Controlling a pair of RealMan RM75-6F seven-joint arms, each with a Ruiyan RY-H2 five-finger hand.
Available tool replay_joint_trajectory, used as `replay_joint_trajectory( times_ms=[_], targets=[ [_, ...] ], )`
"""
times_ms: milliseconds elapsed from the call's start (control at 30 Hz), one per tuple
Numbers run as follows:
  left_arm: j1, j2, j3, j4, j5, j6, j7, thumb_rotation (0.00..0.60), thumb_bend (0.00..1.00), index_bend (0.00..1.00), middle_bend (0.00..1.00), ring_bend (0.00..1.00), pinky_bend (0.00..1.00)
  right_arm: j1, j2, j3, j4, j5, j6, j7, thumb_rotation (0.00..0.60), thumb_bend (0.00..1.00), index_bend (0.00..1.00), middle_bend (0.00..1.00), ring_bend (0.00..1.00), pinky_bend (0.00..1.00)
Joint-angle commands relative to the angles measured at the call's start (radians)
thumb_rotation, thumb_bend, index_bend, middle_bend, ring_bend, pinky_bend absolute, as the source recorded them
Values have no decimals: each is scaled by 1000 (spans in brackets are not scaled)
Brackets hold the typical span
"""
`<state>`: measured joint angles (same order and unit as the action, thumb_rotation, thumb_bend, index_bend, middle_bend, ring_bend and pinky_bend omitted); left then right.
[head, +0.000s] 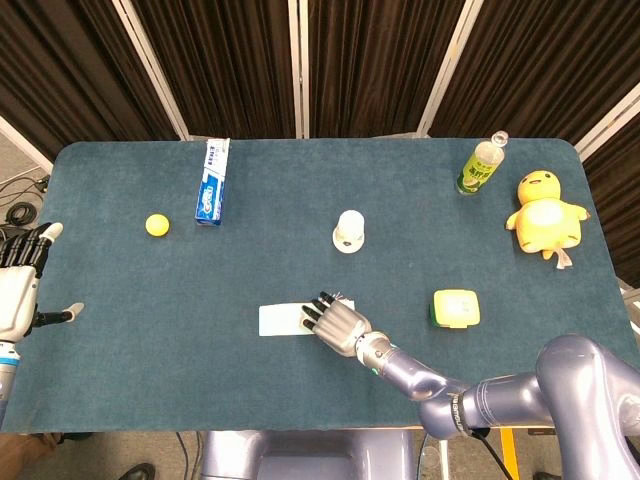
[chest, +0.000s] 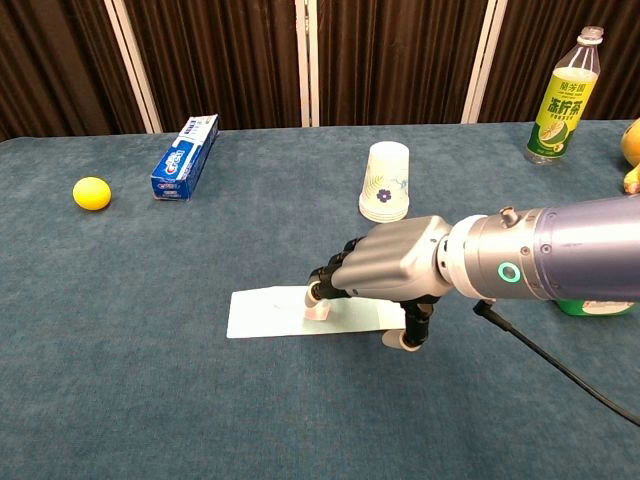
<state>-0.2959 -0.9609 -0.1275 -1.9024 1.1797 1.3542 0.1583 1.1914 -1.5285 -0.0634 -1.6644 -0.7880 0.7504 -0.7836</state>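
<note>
Right hand (chest: 385, 268) was pressing its fingertips (chest: 318, 294) down on the thin pale rectangular card (chest: 268, 311), near-centre on the teal counter (chest: 120, 330); not gripping, I think. Card looked light, flat and bendy, easiest taken by an edge. Left hand (head: 20, 285) hung spread at the left edge, holding nothing. Blue toothpaste box (chest: 186, 156) lettering was unreadable.

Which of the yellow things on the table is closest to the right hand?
The yellow-lidded green box, just beside the right hand on its outer side. The yellow ball and plush duck lie much farther off, toward opposite ends of the table.
</note>
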Motion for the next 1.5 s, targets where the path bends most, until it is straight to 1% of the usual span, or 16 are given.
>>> replay_joint_trajectory(
  times_ms=[33,567,1100,1500],
  targets=[
    [1,1,-1,0,3,-1,-3,600,0,0,0,0,0,2,-2,-3,0,-3,3,-2,600,357,125,0,0,0],
    [4,6,-9,6,9,-15,-14,600,0,0,0,0,0,5,-17,-40,25,-7,7,-12,600,358,156,0,0,0],
    [4,1,-13,7,15,-24,-6,600,0,0,0,0,0,-3,-8,-53,49,-11,18,-8,600,358,179,0,0,0],
    [5,1,-15,4,17,-29,-4,600,0,0,0,0,0,4,-4,-65,19,-8,13,-23,600,359,204,0,0,0]
  ],
)
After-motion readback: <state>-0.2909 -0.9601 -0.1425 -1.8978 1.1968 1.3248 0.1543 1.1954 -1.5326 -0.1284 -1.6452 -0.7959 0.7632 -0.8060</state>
